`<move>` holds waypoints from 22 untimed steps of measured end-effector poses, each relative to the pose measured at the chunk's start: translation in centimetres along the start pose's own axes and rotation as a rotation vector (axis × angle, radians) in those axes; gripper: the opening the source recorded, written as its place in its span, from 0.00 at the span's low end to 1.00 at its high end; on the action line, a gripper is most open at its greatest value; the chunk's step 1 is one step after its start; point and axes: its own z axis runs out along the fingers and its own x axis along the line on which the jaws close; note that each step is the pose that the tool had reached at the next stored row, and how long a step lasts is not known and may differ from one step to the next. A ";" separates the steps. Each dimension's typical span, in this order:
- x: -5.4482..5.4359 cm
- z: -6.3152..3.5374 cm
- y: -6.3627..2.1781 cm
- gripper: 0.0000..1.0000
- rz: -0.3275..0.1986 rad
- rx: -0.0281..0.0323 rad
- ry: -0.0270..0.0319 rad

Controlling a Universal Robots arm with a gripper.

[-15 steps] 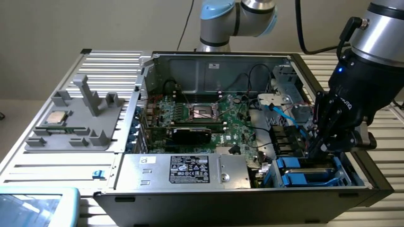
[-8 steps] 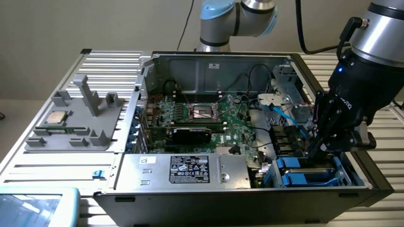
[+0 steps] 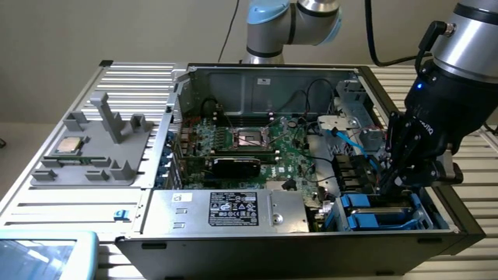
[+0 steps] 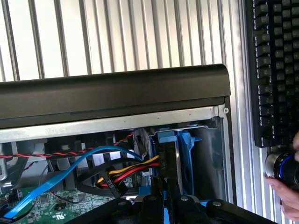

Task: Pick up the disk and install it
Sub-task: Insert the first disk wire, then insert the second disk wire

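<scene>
My gripper (image 3: pixel 391 185) reaches down into the blue drive cage (image 3: pixel 374 219) at the near corner of the open computer case (image 3: pixel 265 76), on the exterior view's right. In the wrist view the gripper (image 4: pixel 167 198) is shut on the disk (image 4: pixel 168 163). The disk shows edge-on as a thin dark slab with blue plastic rails beside it. It stands inside the blue cage (image 4: pixel 191 154), just under the case's black wall (image 4: pixel 117 93). Its label face is hidden.
Red, yellow and blue cables (image 4: pixel 117 170) run close beside the cage. A silver box with a black label (image 3: pixel 233 209) lies along the case front. A grey fixture holding a small square chip (image 3: pixel 72 144) sits on the exterior view's left. A keyboard (image 4: pixel 275 70) and a person's hand (image 4: pixel 285 191) lie outside the case.
</scene>
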 end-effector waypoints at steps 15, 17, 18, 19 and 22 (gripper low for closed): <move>-0.4 0.24 0.07 0.16 0.000 0.0003 0.0022; -0.4 0.27 0.07 0.16 0.000 0.0003 0.0019; -0.4 0.29 0.07 0.16 0.000 0.0002 0.0019; -0.4 0.33 0.07 0.16 0.000 0.0002 0.0021; -0.4 0.47 0.08 0.16 0.000 0.0002 0.0021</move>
